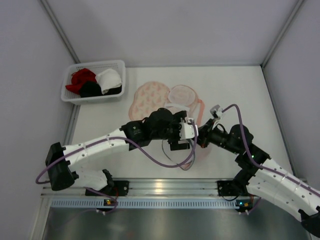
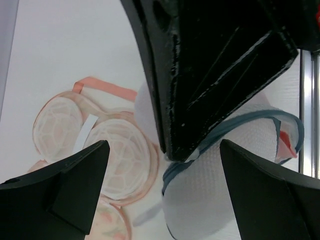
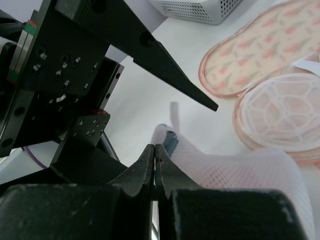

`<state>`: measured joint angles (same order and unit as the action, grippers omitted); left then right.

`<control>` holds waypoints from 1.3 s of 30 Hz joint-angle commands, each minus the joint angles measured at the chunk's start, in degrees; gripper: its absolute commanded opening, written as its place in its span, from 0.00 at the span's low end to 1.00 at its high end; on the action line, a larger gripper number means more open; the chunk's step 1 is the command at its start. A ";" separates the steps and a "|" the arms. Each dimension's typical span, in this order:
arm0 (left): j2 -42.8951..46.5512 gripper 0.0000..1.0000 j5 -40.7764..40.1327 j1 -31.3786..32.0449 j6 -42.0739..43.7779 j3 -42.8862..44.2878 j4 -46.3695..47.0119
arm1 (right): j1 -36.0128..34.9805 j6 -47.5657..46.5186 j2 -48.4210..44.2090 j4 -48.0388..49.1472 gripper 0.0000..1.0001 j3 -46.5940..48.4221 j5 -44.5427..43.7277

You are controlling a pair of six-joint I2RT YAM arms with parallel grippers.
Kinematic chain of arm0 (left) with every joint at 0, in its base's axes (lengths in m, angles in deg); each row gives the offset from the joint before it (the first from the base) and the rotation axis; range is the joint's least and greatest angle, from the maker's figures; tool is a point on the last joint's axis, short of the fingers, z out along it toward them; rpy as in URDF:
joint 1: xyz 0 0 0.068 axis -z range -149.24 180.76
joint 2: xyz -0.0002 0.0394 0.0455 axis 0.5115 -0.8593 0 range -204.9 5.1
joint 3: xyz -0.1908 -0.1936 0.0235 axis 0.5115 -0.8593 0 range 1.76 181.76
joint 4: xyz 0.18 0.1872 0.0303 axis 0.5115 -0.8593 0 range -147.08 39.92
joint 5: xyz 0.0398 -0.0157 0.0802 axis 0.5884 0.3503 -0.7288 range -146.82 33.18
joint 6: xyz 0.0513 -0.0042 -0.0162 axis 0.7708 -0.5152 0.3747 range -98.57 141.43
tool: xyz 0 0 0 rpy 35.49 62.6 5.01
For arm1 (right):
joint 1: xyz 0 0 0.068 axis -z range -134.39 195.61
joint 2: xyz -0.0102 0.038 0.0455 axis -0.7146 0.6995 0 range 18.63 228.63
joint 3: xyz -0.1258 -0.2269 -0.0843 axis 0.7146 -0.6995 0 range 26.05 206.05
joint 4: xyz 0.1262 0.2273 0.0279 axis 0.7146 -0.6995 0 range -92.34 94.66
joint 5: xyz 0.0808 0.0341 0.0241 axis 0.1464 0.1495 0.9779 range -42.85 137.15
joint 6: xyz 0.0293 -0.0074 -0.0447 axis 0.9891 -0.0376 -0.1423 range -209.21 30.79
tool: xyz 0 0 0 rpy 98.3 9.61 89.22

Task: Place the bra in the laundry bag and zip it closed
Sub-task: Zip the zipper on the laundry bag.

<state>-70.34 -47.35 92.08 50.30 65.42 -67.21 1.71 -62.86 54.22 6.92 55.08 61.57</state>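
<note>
Table [image 1: 240, 100] from above: we see laundry bag [image 1: 150, 97] unzipped, both round halves lying flat at far middle. Basket [image 1: 93, 82] with red, black, white garments sits at far left corner. Left gripper [image 1: 191, 134] and right gripper [image 1: 199, 142] meet just on near side of bag

Left wrist view: our left jaws stand wide apart, gripping nothing. Bra [image 2: 210, 200], pale mesh cup with teal trim, hangs from right gripper, just beside bag, outside it

Right wrist view: right fingers pinched tight on bra edge, bag halves just beyond
</note>
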 commanded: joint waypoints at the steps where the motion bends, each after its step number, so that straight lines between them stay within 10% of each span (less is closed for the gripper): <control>1: -0.06 0.98 2.74 1.08 0.49 1.91 2.09 | 0.92 -0.86 -1.23 4.33 0.00 3.39 0.88; 7: -1.81 0.90 4.24 1.08 -1.09 1.03 1.22 | 1.10 -0.86 -2.02 3.98 0.00 3.39 0.35; 16: 0.29 0.48 -0.76 0.73 -5.83 -1.87 3.06 | 1.10 -0.60 -3.16 3.80 0.00 2.17 0.88; 24: 0.73 0.63 -0.69 -0.50 -7.42 -2.93 3.68 | 1.18 -0.42 -4.92 3.01 0.00 1.73 0.18; 29: 1.43 0.42 1.33 -1.90 -8.91 -3.45 5.17 | 1.10 -0.60 -5.27 1.96 0.00 1.72 -0.88; 32: 2.14 0.04 2.21 -2.43 -10.31 -4.24 7.28 | 1.18 -0.42 -5.71 1.78 0.00 1.55 -1.93; 39: 1.96 0.00 -0.07 -5.24 -17.95 -4.42 11.41 | 1.10 -0.60 -8.43 -1.38 0.00 1.11 -9.57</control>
<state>-70.03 -46.10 89.13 37.27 61.42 -60.13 2.26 -63.12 48.08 4.78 55.02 57.20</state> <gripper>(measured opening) 0.078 0.006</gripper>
